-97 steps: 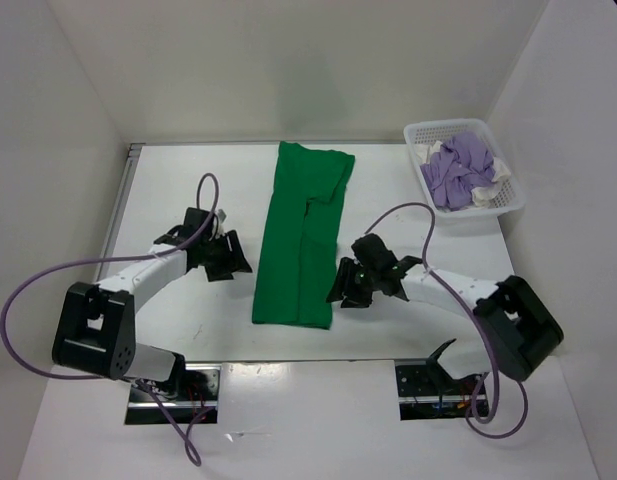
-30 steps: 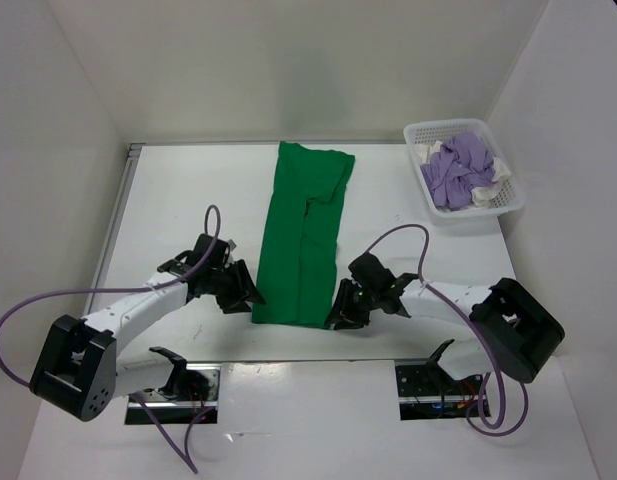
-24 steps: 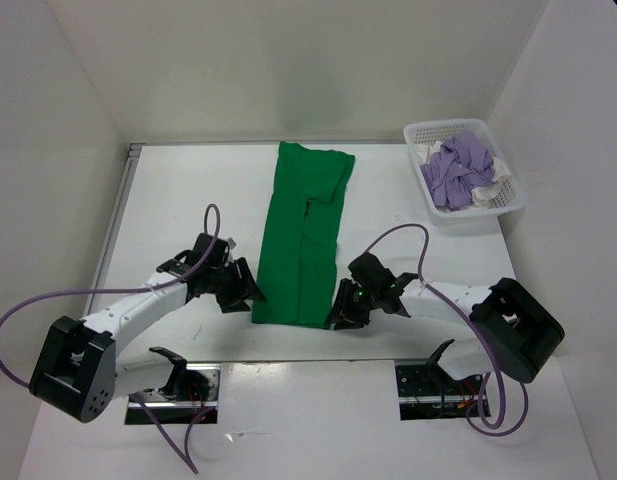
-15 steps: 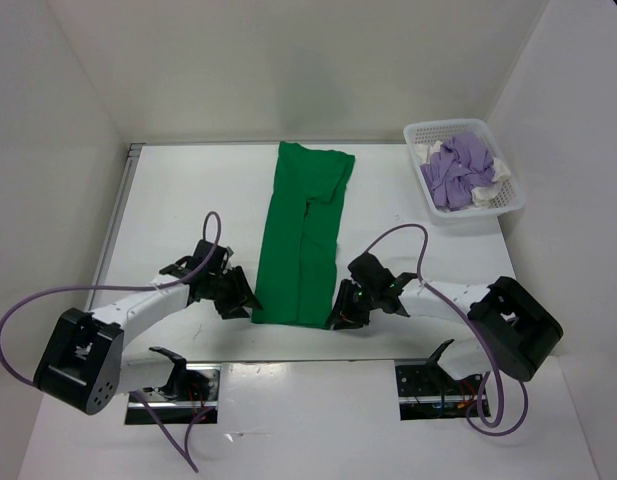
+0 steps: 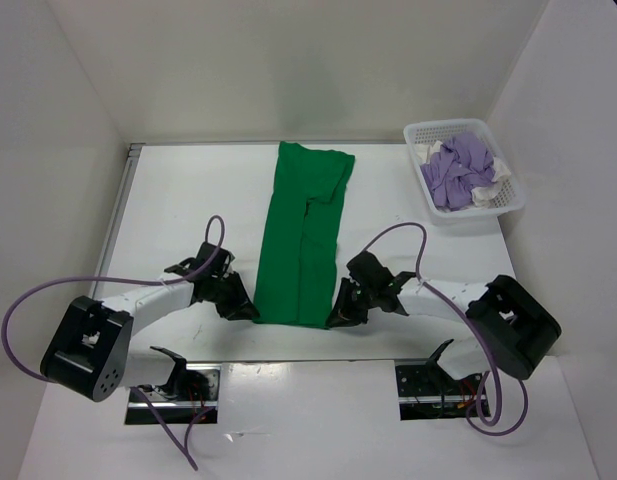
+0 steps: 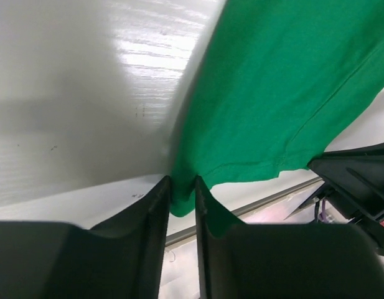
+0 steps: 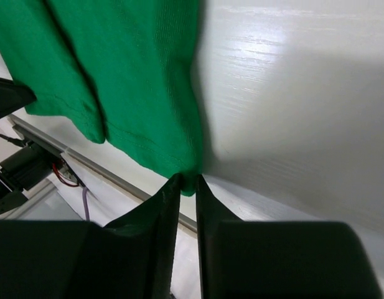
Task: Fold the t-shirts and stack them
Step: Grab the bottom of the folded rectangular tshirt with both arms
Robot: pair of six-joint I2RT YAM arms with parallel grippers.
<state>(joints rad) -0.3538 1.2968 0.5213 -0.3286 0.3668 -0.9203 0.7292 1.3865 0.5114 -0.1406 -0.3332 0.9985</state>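
Note:
The green t-shirt point(image 5: 303, 235) lies as a long folded strip down the middle of the table. My left gripper point(image 5: 250, 312) is at the strip's near left corner, and the left wrist view shows its jaws shut on that green corner point(image 6: 182, 198). At the near right corner my right gripper point(image 5: 334, 320) is shut on the hem point(image 7: 188, 182) in the same way. The light purple t-shirt point(image 5: 458, 168) and the white t-shirt point(image 5: 493, 188) lie crumpled together in the basket.
The white mesh basket point(image 5: 440, 125) stands at the far right of the table point(image 5: 188, 190). White walls close the back and both sides. A metal rail and the arm bases run along the near edge, just behind both grippers.
Both grippers have closed on the near corners of the green t-shirt. The left gripper slid slightly nearer the table's front edge. The shirt itself has not shifted.

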